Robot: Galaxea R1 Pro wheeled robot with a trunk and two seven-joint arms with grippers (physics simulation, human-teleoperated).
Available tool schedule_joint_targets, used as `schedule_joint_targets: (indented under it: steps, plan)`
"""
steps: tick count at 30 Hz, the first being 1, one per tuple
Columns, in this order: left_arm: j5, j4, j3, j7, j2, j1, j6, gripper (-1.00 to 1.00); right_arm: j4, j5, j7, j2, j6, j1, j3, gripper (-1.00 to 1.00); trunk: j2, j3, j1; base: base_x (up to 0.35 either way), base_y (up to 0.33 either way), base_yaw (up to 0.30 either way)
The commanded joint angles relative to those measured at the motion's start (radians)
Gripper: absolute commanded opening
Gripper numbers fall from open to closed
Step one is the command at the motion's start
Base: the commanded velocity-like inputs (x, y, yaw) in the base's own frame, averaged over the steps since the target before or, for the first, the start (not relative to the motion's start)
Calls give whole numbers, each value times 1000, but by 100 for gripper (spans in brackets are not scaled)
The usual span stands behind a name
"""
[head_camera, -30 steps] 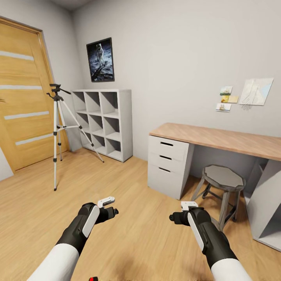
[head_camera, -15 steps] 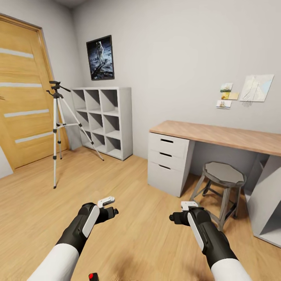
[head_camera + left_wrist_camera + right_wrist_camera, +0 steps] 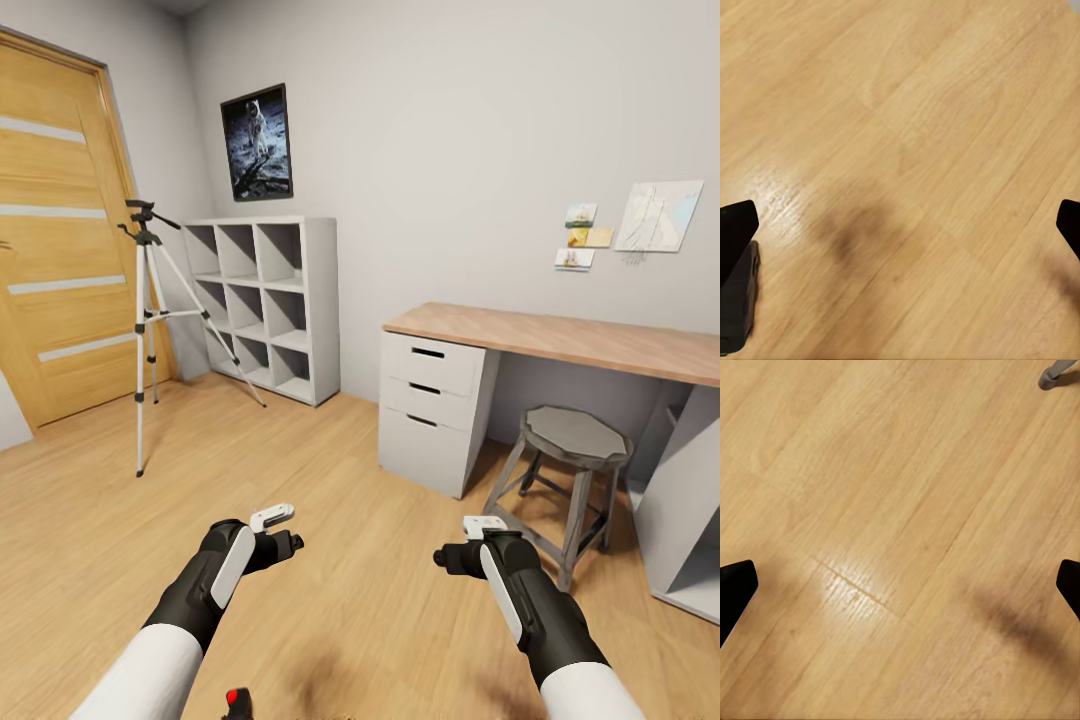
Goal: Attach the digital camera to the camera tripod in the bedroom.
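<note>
With both the left claw (image 3: 283, 531) and right claw (image 3: 466, 541) spread and empty, driving forward risks clipping the camera tripod (image 3: 150, 330), toppling it.

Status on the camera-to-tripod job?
Done: the robot is in the bedroom, with the camera tripod standing by the door, head bare. In hand: nothing; the left hand and right hand are open over wood floor. Left: grasp the digital camera, barely visible below, and mount it.
</note>
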Motion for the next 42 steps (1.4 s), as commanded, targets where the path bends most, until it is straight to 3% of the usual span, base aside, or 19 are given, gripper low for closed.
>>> schedule_joint_targets:
  steps: [1,17,28,32,35,42]
  plan:
    - [11,-1,3,8,-1,0,4,100,-1,-1,2,0,4,-1,0,100,-8,-4,4,0,0,0]
    - [11,-1,3,8,-1,0,4,100,-1,-1,2,0,4,-1,-2,100,-120,-54,65,0,0,0]
    - [10,-1,3,9,-1,0,4,100,-1,-1,2,0,3,-1,-2,100,-122,-97,70,0,0,0]
    - [8,0,3,54,-1,0,3,100,-1,0,2,0,3,-1,-1,100,-123,-112,72,0,0,0]
    - [8,0,3,144,-1,0,2,100,0,7,1,0,2,-1,0,100,-124,-124,73,0,0,0]
    - [10,0,2,203,-2,0,1,100,1,11,0,0,1,-1,-1,100,-126,-151,76,0,0,0]
